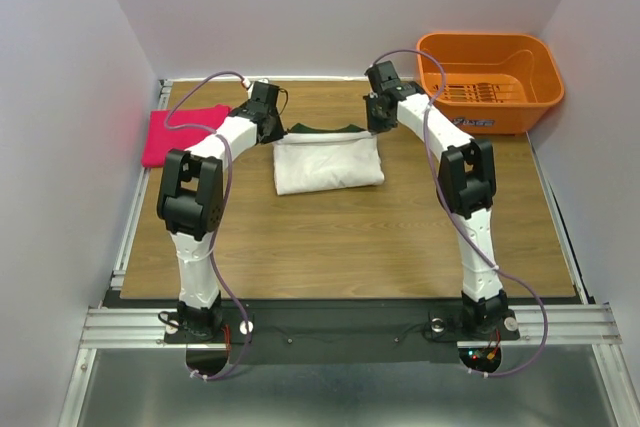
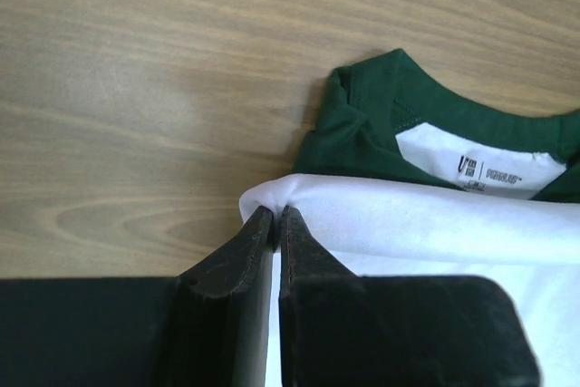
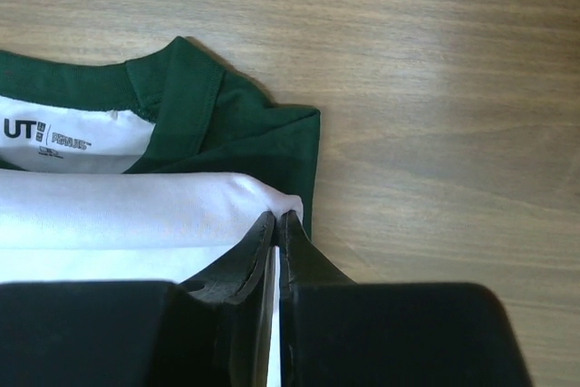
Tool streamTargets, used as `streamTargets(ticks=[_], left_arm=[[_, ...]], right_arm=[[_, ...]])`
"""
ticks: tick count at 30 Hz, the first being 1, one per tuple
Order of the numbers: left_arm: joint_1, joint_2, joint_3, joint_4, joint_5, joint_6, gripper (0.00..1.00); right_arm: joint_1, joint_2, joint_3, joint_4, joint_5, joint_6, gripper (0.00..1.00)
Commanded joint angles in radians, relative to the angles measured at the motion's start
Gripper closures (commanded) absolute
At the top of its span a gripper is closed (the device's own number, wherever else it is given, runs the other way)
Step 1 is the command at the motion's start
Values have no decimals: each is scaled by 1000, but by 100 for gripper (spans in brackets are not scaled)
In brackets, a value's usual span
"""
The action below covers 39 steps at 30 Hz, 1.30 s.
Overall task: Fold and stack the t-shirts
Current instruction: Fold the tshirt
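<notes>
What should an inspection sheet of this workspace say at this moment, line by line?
surface: wooden table, no spill seen.
job's things: white t-shirt with green collar, folded, centre back; pink t-shirt folded at the far left edge; the two are not stacked.
clutter: nothing seen.
grippers: left gripper and right gripper each pinch a far corner of the white fold.
cables: purple cables loop along both arms.
surroundings: orange basket at far right, looks empty; white walls; metal rail at the near edge.
</notes>
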<state>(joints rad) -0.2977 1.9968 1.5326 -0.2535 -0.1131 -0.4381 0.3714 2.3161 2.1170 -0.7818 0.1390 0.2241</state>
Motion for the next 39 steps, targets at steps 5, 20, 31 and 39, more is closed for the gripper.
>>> streamTargets(ticks=[5,20,31,39], left_arm=[[22,-16,12,126,-33,-4,94],[8,-299,-135,195,-25,-25,33],[-12,-61,-36,194,29,24,74],[14,135,135,188,3,6,78]], right_arm=[[-17,5,38,124,20,1,84],[-15,-188,-72,182,-186,-34,50],[-17,-14,6,207,-246,-12,67],[-69,109,69,211,-234,-26,68]])
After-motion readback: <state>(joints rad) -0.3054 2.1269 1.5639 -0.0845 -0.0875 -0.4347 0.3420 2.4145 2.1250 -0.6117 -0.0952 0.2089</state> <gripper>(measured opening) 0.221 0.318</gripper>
